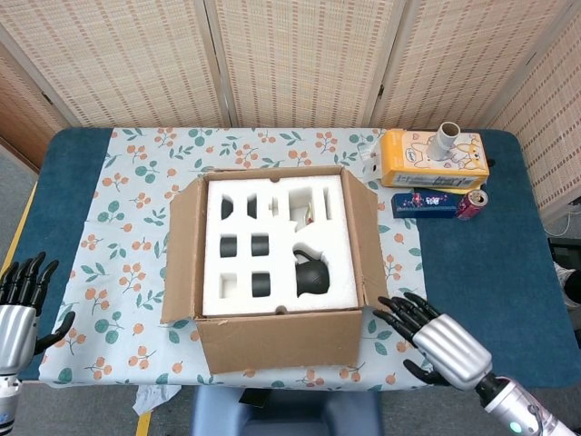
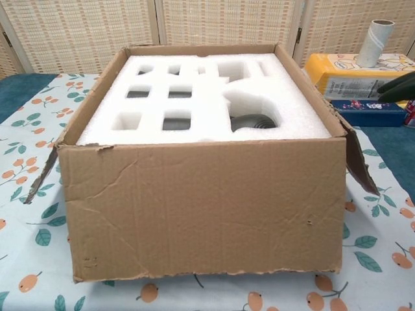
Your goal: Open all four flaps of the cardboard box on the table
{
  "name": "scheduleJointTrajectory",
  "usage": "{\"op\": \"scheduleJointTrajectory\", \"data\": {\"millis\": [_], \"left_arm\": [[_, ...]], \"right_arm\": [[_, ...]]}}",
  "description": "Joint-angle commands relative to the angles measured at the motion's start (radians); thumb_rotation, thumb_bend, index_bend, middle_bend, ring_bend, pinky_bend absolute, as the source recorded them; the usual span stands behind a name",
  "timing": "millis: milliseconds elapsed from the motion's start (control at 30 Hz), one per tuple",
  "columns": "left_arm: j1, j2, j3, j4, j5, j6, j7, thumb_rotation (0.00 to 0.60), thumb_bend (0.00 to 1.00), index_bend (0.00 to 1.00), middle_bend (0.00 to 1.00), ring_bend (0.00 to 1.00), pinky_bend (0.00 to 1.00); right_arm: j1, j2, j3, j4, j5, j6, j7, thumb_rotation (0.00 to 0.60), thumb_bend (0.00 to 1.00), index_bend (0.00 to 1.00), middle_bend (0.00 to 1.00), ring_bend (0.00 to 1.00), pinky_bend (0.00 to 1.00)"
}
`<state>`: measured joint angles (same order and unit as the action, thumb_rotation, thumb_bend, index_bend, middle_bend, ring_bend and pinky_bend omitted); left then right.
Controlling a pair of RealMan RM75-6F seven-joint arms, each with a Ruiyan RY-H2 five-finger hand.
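a: what is at the far left of the head view?
b: the left hand (image 1: 20, 300), low at the left edge, over the dark blue table (image 1: 64, 173). fingers are spread and point up, thumb out to the side, and it holds nothing. the chest view does not show it.

a: and the middle?
b: the cardboard box (image 1: 272, 263) sits in the centre of the frame on a floral cloth (image 1: 127, 227). the left flap (image 1: 180, 250) and right flap (image 1: 368, 245) stand out to the sides, approx. half folded down. the front flap (image 1: 277, 341) hangs down over the front wall; in the chest view it fills the lower middle and its torn lower edge reaches nearly to the cloth. the back flap i cannot make out well, only a thin brown edge at the top of the box.

a: inside the box?
b: a white foam insert (image 1: 272, 245) with several cut-outs. a black pot w/ handle (image 1: 311, 275) sits in the lower right cut-out. the other dark things in the small cut-outs are too small to name.

a: the right side?
b: the right hand (image 1: 436, 336) is at the lower right, just beside the front right corner of the box, not touching it. fingers are apart and stretched toward upper left, nothing in them. in the chest view only dark fingertips (image 2: 399, 86) show at the right edge.

a: and upper right?
b: a yellow carton (image 1: 434, 159) w/ a grey tube (image 1: 448, 141) standing on it, then a dark blue packet (image 1: 427, 203) and a small can (image 1: 472, 203) just below it.
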<state>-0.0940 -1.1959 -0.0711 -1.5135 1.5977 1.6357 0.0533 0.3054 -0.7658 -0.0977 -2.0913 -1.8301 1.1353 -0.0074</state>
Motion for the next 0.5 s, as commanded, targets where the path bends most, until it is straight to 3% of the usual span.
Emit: {"op": "scheduleJointTrajectory", "data": {"millis": [33, 100, 200, 500], "left_arm": [[-0.002, 0.017, 0.007, -0.026, -0.02, -0.031, 0.012, 0.6, 0.35, 0.0, 0.0, 0.0, 0.0], [-0.001, 0.025, 0.011, -0.043, -0.029, -0.045, 0.029, 0.6, 0.35, 0.0, 0.0, 0.0, 0.0], [0.002, 0.03, 0.009, -0.063, -0.044, -0.05, 0.058, 0.6, 0.35, 0.0, 0.0, 0.0, 0.0], [0.001, 0.036, 0.005, -0.078, -0.066, -0.069, 0.073, 0.6, 0.35, 0.0, 0.0, 0.0, 0.0]], "right_arm": [[-0.078, -0.139, 0.06, 0.138, 0.091, 0.111, -0.147, 0.6, 0.44, 0.0, 0.0, 0.0, 0.0], [-0.121, -0.213, 0.088, 0.179, 0.155, 0.176, -0.256, 0.6, 0.44, 0.0, 0.0, 0.0, 0.0], [-0.167, -0.329, 0.129, 0.254, 0.194, 0.29, -0.32, 0.6, 0.44, 0.0, 0.0, 0.0, 0.0], [-0.241, -0.46, 0.148, 0.458, 0.207, 0.448, -0.269, 0.6, 0.44, 0.0, 0.0, 0.0, 0.0]]}}
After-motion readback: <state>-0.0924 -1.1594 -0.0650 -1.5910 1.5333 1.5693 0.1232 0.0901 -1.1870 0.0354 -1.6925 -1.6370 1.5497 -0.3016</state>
